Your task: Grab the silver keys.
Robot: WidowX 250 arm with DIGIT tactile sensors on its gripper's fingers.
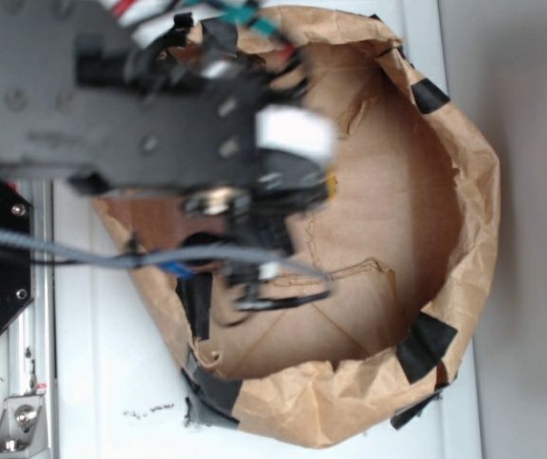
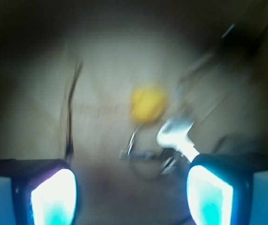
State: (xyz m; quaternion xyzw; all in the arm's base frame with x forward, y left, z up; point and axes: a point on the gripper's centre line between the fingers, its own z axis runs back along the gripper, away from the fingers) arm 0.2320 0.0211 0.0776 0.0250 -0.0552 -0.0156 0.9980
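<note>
**Silver keys lie ahead of the spread fingers, not yet grabbed**

The silver keys (image 2: 164, 145) sit on the floor of a brown paper bag (image 1: 465, 191), the largest thing in view. Its rolled-down rim is patched with black tape and it rests on a white table (image 1: 111, 373). In the exterior view the arm reaches down into the bag and hides the keys; only a sliver of yellow shows at the arm's edge.

The wrist view is blurred but tells more. The fingers (image 2: 54, 197) stand spread wide, one at each lower corner, with nothing between them but open paper floor. The keys lie ahead of the fingers, nearer the right-hand one: a bright key with a rounded head just beyond that finger's tip, and a thin wire ring with darker keys trailing toward the middle of the gap. A small yellow toy (image 2: 148, 104) sits just beyond the keys, further from the fingers, close to the ring or touching it; the blur hides which.

As for progress, the approach looks largely done: the fingers are inside the bag and roughly lined up. What is left is the final descent, closing on the keys without catching the yellow toy, and lifting.
</note>
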